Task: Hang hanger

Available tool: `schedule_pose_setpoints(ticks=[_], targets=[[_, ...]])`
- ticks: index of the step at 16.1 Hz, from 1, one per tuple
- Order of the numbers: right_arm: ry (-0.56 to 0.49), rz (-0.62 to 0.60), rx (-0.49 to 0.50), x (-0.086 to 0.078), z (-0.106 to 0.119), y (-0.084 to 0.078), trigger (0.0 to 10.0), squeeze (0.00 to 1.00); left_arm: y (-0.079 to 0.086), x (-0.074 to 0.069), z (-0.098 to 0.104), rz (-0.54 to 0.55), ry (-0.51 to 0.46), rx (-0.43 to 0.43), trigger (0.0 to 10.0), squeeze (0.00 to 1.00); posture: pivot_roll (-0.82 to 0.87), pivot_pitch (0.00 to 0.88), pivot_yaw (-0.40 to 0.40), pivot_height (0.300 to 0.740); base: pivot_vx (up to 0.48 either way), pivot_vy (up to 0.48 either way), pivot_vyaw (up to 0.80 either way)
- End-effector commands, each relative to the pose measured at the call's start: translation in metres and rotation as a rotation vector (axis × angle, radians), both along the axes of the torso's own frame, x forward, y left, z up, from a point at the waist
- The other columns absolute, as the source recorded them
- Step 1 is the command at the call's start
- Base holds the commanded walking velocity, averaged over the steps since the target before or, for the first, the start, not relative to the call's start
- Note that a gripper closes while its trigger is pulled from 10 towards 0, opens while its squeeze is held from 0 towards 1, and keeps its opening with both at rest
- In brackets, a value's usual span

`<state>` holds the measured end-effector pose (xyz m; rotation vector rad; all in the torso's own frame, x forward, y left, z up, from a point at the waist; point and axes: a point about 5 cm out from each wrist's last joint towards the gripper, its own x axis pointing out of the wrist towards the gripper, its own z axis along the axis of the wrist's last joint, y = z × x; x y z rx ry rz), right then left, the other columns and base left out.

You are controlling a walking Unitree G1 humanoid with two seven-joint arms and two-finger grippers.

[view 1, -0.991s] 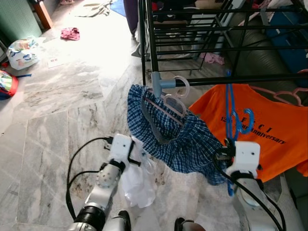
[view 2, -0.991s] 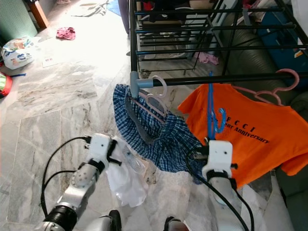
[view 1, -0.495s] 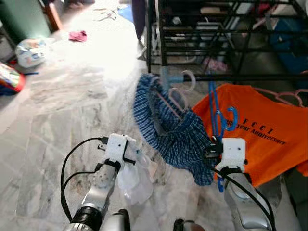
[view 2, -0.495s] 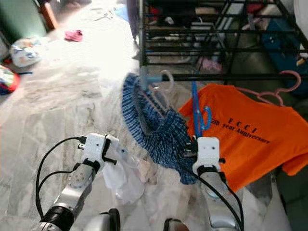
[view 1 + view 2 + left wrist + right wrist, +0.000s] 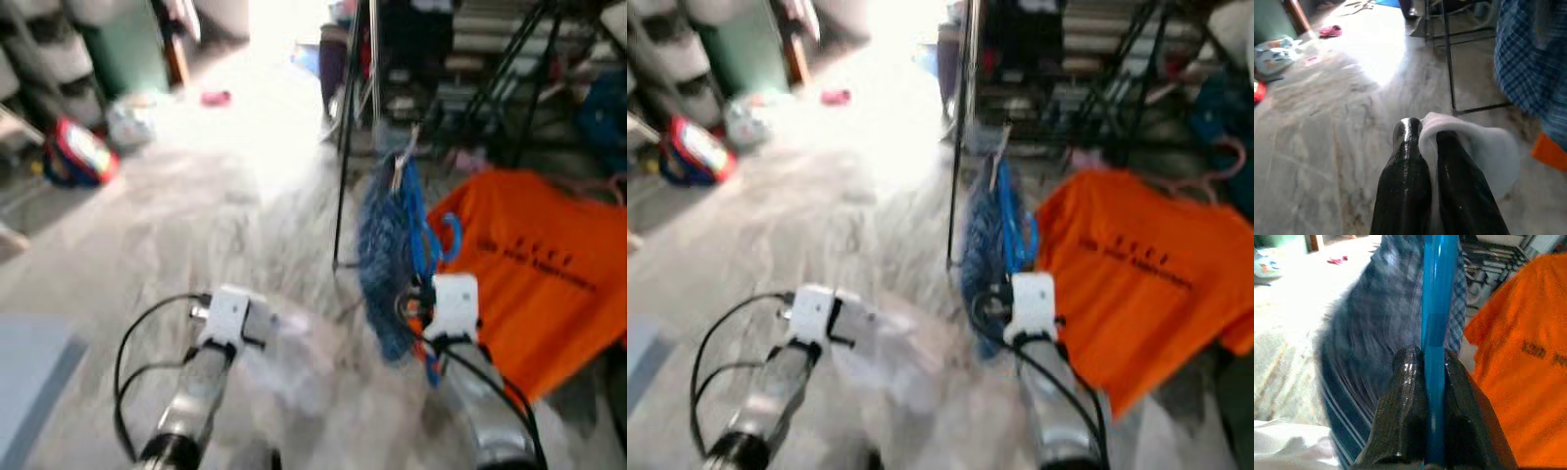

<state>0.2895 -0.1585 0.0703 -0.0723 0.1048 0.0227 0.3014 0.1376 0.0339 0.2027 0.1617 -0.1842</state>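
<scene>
Open marble floor (image 5: pixel 196 225) stretched to the robot's left, while a black drying rack (image 5: pixel 345 147), a blue checked garment (image 5: pixel 384 255) and an orange T-shirt (image 5: pixel 529 264) crowded the right, hemming in the right gripper (image 5: pixel 1434 367) and its blue hanger (image 5: pixel 1437 308).

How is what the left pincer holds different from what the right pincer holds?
The left pincer is shut on a soft, crumpled white cloth, while the right pincer is shut on a stiff, thin blue hanger. The white cloth hangs low over the floor; the blue hanger stands upright between the checked blue garment and the orange T-shirt. Both are pinched between two black fingers.
</scene>
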Motion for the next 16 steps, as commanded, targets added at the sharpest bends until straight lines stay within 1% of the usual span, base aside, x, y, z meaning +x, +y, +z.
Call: schedule_pose_setpoints(ticks=[1, 5, 8, 10, 14, 16], targets=[[-0.018, -0.002, 0.000, 0.0023, 0.0024, 0.0017, 10.0, 0.00, -0.0010, 0.0041, 0.0074, -0.004, -0.036, 0.006, 10.0, 0.00, 0.08, 0.066, -0.013, 0.740, -0.337, 0.000, 0.00], [-0.028, -0.036, -0.011, 0.0055, 0.0031, -0.0009, 10.0, 0.00, -0.0021, 0.0050, 0.0092, -0.020, -0.045, 0.013, 10.0, 0.00, 0.09, 0.066, -0.012, 0.740, -0.315, 0.000, 0.00], [-0.032, -0.063, -0.030, 0.0058, 0.0027, -0.0028, 10.0, 0.00, -0.0037, 0.0037, 0.0088, -0.045, -0.044, -0.002, 10.0, 0.00, 0.09, 0.075, -0.006, 0.740, 0.000, 0.000, 0.00], [-0.029, -0.079, -0.035, 0.0064, 0.0020, -0.0040, 10.0, 0.00, -0.0043, 0.0047, 0.0114, -0.053, -0.052, -0.008, 10.0, 0.00, 0.09, 0.096, -0.005, 0.740, 0.000, 0.000, 0.00], [-0.037, -0.088, -0.029, 0.0103, 0.0054, -0.0066, 10.0, 0.00, 0.0007, 0.0086, 0.0158, -0.023, -0.069, -0.013, 10.0, 0.00, 0.09, 0.139, -0.004, 0.740, 0.000, 0.000, 0.00], [-0.017, -0.074, -0.028, 0.0104, 0.0028, -0.0064, 10.0, 0.00, 0.0033, 0.0077, 0.0148, -0.007, -0.068, -0.012, 10.0, 0.00, 0.09, 0.151, -0.006, 0.740, 0.000, 0.000, 0.00]])
